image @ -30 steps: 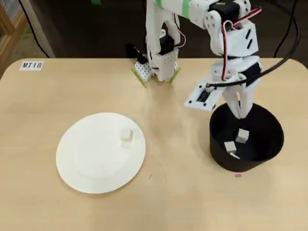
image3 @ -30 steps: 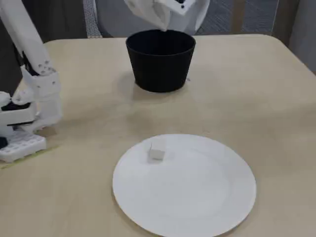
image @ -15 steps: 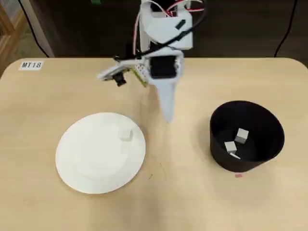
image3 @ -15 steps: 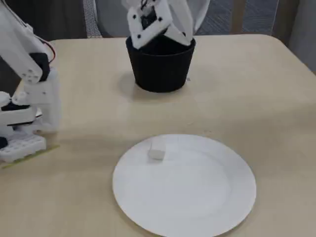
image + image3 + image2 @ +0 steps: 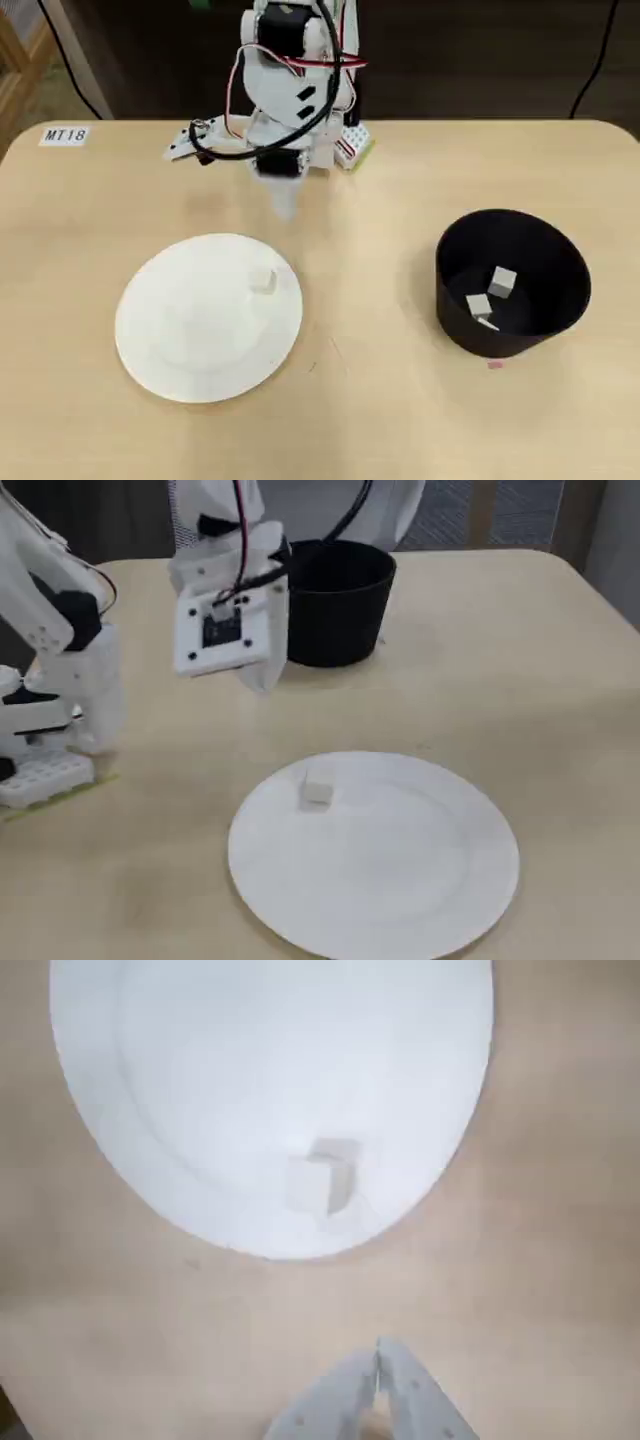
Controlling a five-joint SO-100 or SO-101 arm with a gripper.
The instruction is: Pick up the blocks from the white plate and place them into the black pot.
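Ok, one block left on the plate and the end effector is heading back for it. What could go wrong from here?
1. The last block sits near the white plate's rim; a nudge could slide it onto the table.
2. The end effector looks shut in the wrist view; descending like that would push the block, not grip it.
3. White block on white plate gives little contrast, so aiming may drift.

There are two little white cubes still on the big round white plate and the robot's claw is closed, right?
Not quite. Only one small white cube is left on the large round white plate, as the overhead view shows; the wrist view agrees. Other cubes already lie inside the matte black round pot. The gripper is indeed closed.
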